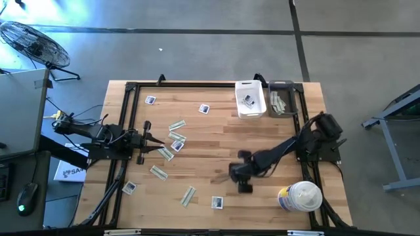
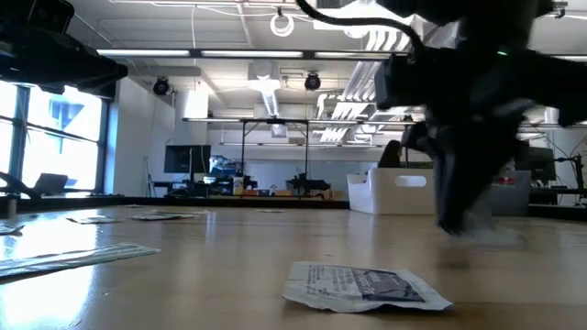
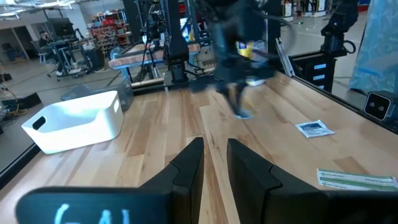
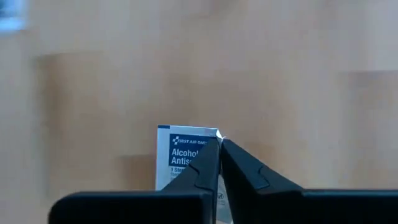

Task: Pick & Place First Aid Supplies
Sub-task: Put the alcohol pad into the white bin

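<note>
**Over mid-counter: right hand pinching an alcohol wipe packet**

From above: my right hand (image 1: 241, 176) is out over the middle of the counter (image 1: 275, 137), arm reaching in from the right edge. My left hand (image 1: 149, 139) sits at the left side, just beside a cluster of strip packets (image 1: 176, 136). More square packets (image 1: 213, 202) and strips are scattered over the left and near half of the wood. White bin (image 1: 250, 98) and grey bin (image 1: 283, 98) stand side by side at the far edge, each with supplies inside. Round canister (image 1: 300, 196) stands near the right front corner.

Counter level: one square packet (image 2: 364, 285) lies flat up front. My right arm is a dark blur on the right, white bin (image 2: 402, 192) behind it. Strips lie flat at far left.

Left wrist: my left fingers (image 3: 186, 171) are nearly together with a narrow gap, nothing between them. White bin (image 3: 78, 121) ahead, a square packet (image 3: 314, 128) and a strip packet (image 3: 357, 179) lie on the wood. My right arm is blurred beyond.

Right wrist: my right fingers (image 4: 204, 171) are clamped on the corner of a white packet (image 4: 180, 152) with blue "Alcohol" print. Can't tell whether the packet is touching the wood.
</note>
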Tool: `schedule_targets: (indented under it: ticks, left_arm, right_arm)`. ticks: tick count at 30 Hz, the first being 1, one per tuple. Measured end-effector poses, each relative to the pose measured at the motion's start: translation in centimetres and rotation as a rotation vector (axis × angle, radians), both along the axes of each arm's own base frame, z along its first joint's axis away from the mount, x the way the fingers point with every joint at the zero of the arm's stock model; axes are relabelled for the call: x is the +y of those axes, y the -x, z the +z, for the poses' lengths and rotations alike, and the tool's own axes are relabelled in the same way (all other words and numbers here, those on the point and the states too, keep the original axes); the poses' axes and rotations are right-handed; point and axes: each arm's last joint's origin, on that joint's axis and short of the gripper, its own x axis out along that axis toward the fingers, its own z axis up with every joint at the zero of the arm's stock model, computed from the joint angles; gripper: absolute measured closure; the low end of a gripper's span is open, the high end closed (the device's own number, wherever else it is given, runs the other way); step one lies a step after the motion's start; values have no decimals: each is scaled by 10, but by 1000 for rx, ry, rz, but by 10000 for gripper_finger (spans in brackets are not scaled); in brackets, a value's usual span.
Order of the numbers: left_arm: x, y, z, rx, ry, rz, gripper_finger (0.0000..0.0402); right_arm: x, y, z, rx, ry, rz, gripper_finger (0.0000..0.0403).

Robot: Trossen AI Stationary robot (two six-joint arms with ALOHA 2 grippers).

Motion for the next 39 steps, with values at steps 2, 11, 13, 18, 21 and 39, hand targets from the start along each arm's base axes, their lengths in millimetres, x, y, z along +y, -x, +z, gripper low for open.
schedule_targets:
  ticks: [2, 11, 13, 18, 21, 39]
  left_arm:
    - [0, 0, 0, 0, 0, 0, 332]
    - [0, 0, 0, 0, 0, 0, 332]
    - [0, 0, 0, -1, 0, 0, 332]
    - [0, 0, 0, 0, 0, 0, 332]
    - [0, 0, 0, 0, 0, 0, 332]
    - [0, 0, 0, -1, 0, 0, 332]
  right_arm:
    - [-20, 2, 22, -39, 29, -54, 397]
    - [-141, 39, 114, -293, 310, -504, 398]
    - [-168, 49, 125, -334, 357, -625, 401]
    - [-232, 66, 125, -309, 384, -788, 400]
    - [-264, 67, 109, -265, 342, -847, 401]
    - [-325, 59, 39, -82, 318, -828, 358]
